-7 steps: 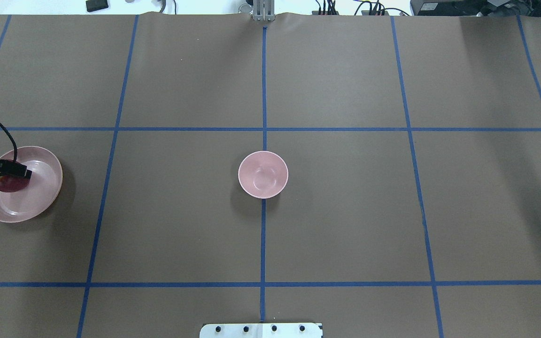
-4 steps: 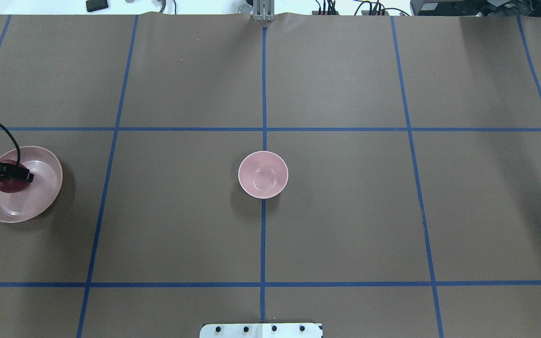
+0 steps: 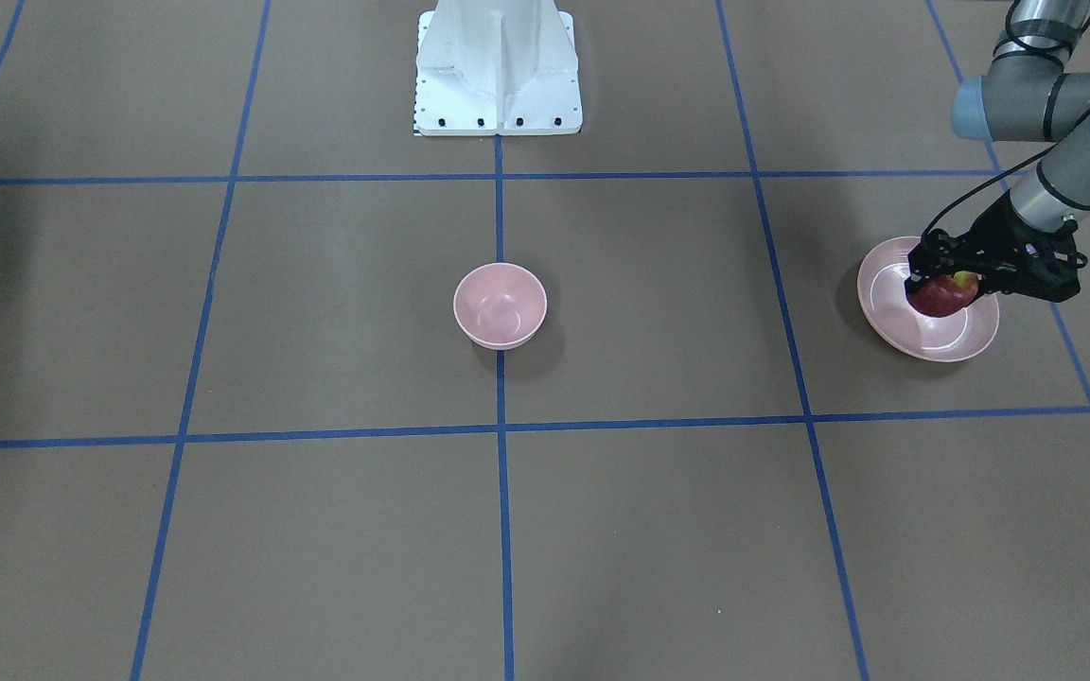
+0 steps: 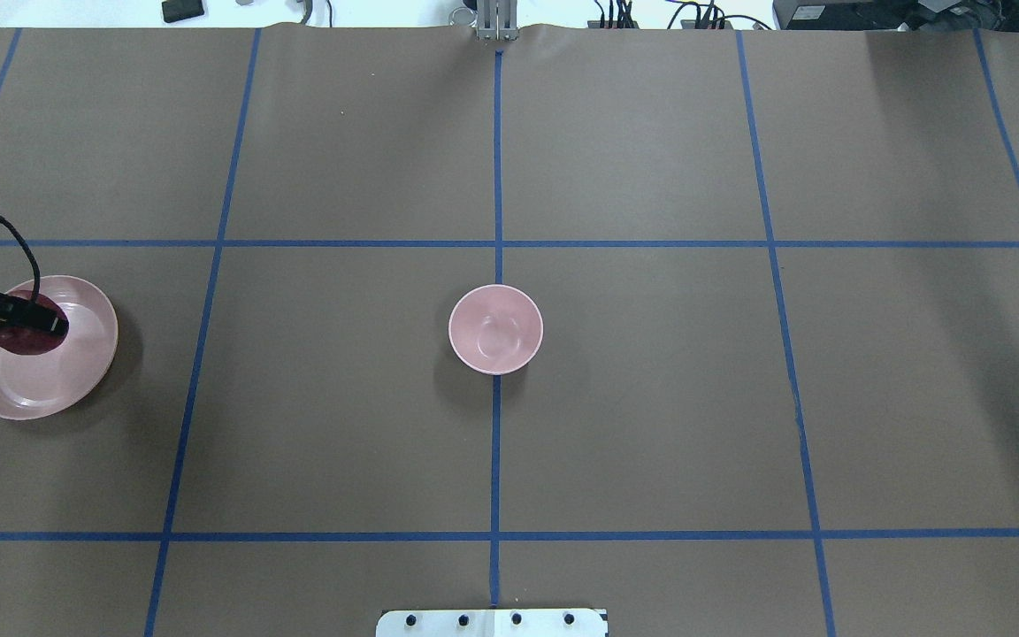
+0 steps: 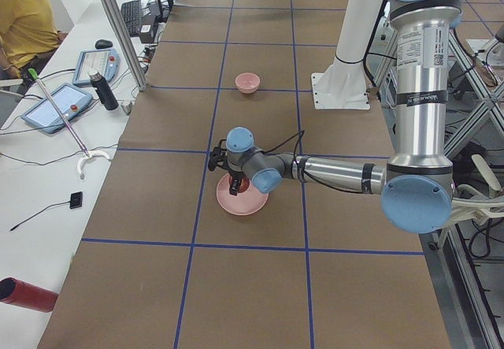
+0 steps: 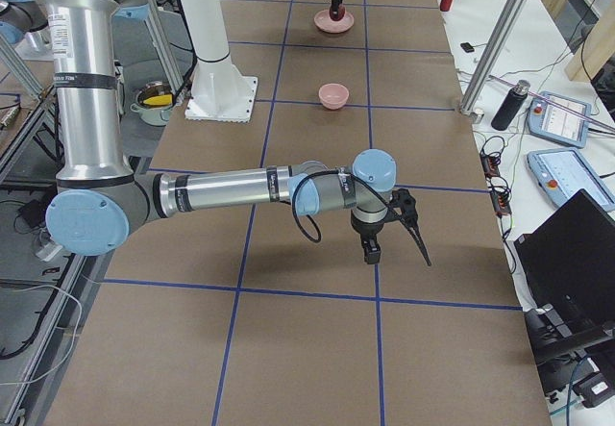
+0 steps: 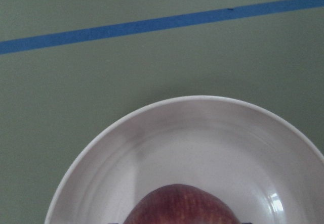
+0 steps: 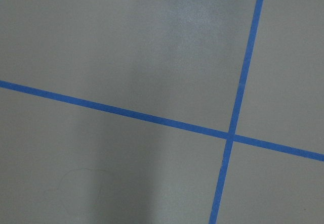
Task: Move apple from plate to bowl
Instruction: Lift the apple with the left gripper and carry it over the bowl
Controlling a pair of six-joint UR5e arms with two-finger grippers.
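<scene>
The dark red apple (image 3: 944,297) sits between the fingers of my left gripper (image 3: 940,280), which is shut on it and holds it just over the pale pink plate (image 3: 935,346) at the table's left end. In the overhead view the apple (image 4: 25,339) hangs over the plate's (image 4: 49,382) far-left part. The left wrist view shows the apple's top (image 7: 179,207) above the plate's well (image 7: 202,133). The small deep pink bowl (image 4: 495,328) stands empty at the table's centre (image 3: 500,305), far from the left gripper. My right gripper (image 6: 389,241) hovers over bare table; I cannot tell whether it is open or shut.
The robot's white base (image 3: 498,66) stands at the table's near edge on the near side of the bowl. Blue tape lines cross the brown table. A side bench with tablets and a bottle (image 5: 104,90) runs along the operators' side.
My left gripper has risen a little with the apple and shifted slightly toward the table's far side and centre. The plate and bowl have not moved.
</scene>
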